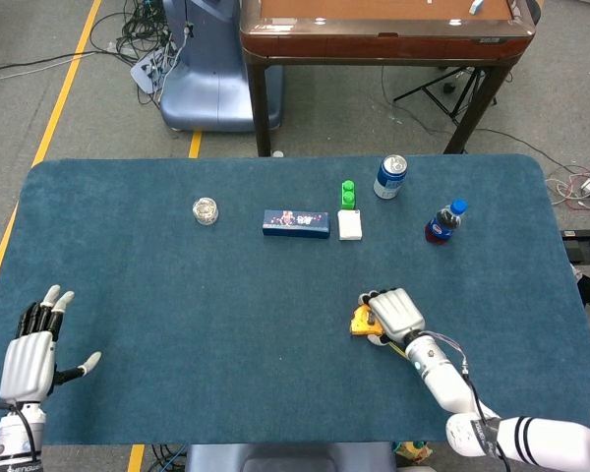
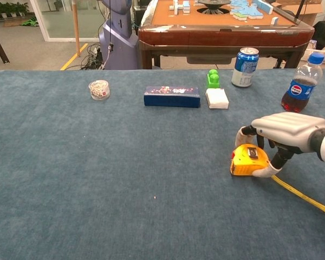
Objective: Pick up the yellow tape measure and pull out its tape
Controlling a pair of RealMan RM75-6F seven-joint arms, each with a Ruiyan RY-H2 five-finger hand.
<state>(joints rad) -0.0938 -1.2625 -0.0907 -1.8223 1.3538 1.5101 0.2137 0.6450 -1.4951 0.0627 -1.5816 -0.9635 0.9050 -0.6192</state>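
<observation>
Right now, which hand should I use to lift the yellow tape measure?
The right hand. It is already over the yellow tape measure, thumb against its side and fingers arched over the top. The left hand sits open at the table's far left, well away from it.

This is a robot lab or test room: a blue felt-topped table sits on a grey floor marked with yellow tape, loose cables trail by a blue machine base, and a mahjong table stands behind.
</observation>
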